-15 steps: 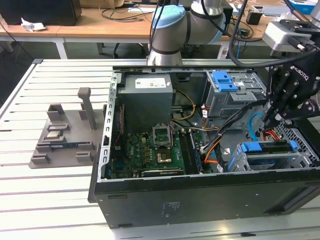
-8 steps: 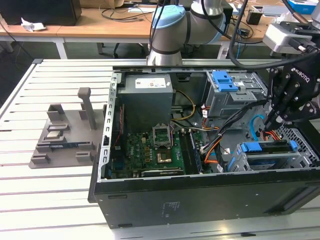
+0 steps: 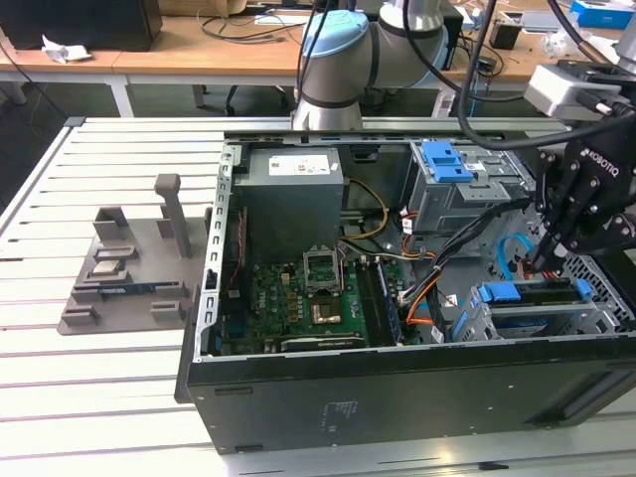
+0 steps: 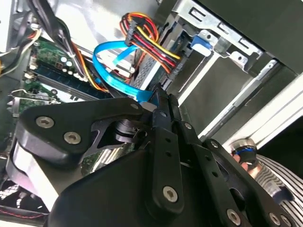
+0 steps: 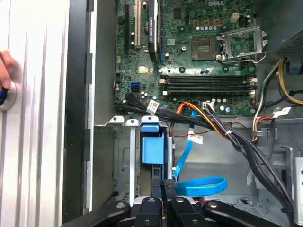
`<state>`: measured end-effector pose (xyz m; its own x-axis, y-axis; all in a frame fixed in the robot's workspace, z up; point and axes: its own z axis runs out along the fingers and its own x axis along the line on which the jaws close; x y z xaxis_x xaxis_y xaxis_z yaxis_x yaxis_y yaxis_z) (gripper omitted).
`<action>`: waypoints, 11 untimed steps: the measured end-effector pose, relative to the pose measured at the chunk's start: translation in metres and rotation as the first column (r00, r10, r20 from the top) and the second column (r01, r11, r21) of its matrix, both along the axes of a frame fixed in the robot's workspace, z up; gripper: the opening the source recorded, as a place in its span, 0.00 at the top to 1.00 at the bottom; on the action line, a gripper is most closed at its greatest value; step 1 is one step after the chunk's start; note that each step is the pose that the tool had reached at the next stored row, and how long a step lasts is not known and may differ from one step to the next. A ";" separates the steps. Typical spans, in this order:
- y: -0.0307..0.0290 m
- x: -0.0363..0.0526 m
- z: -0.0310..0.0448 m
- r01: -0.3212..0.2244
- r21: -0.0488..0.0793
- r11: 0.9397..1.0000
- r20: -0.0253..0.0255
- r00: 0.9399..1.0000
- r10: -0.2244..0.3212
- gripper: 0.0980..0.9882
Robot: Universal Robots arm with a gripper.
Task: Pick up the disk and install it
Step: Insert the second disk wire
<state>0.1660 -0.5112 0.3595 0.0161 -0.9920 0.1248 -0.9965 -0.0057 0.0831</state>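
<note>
Item 1, your gripper (image 3: 550,266): black, two-fingered, hanging over the open computer case (image 3: 397,388) near its corner at the exterior view's right. In both wrist views the fingers (image 5: 168,185) stand nearly closed with a small gap and most likely something between them. The tips sit at the top edge of the disk, touching or nearly so; you cannot tell which.

Item 2, the disk (image 3: 532,294): standing on edge in its blue carrier frame, seated in the lower grey drive bay (image 3: 596,320) against the case wall at the exterior view's right. In the first wrist view its blue tab (image 5: 152,149) lies just ahead of the fingertips.

Item 3, cables: a blue flat data cable (image 5: 201,185) loops just beside the fingers, and a red, yellow and black power bundle (image 4: 151,40) runs close above it. Room on that side is tight.

Item 4, drive cage with blue handle (image 3: 452,164): at the case's far edge, apart from your gripper.

Item 5, motherboard (image 3: 308,298): fills the case floor toward the exterior view's left, well apart from the tool.

Item 6, grey plastic stand (image 3: 134,263): on the slatted table (image 3: 99,397), outside the case, near the table's edge at the exterior view's left; open slats lie around it.

Item 7, a hand (image 5: 5,71): on a round button at the table edge, outside the case wall.
</note>
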 end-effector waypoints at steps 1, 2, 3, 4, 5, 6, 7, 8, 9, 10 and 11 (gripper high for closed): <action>0.0000 0.0003 -0.0007 -0.001 -0.004 1.000 0.000 1.000 0.001 0.93; -0.0002 0.0003 -0.0013 -0.002 -0.005 1.000 -0.001 1.000 0.002 0.93; -0.0007 0.0003 -0.0018 -0.002 -0.006 1.000 -0.001 1.000 0.002 0.93; -0.0015 0.0004 -0.0026 -0.002 -0.006 1.000 -0.001 1.000 0.002 0.93; -0.0026 0.0004 -0.0035 -0.002 -0.006 1.000 -0.001 1.000 0.002 0.93; -0.0047 0.0004 -0.0044 -0.002 -0.006 1.000 -0.001 1.000 0.002 0.93; -0.0065 0.0004 -0.0051 -0.002 -0.006 1.000 -0.001 1.000 0.002 0.93; -0.0094 0.0006 -0.0064 -0.002 -0.006 1.000 -0.001 1.000 0.002 0.93; -0.0102 0.0012 -0.0074 -0.002 -0.005 1.000 -0.001 1.000 0.002 0.93; -0.0110 0.0022 -0.0087 -0.002 -0.006 1.000 -0.001 1.000 0.002 0.93; -0.0114 0.0028 -0.0093 -0.002 -0.006 1.000 -0.001 1.000 0.002 0.93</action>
<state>0.1688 -0.5226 0.3502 0.0181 -0.9913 0.1304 -0.9965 -0.0071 0.0839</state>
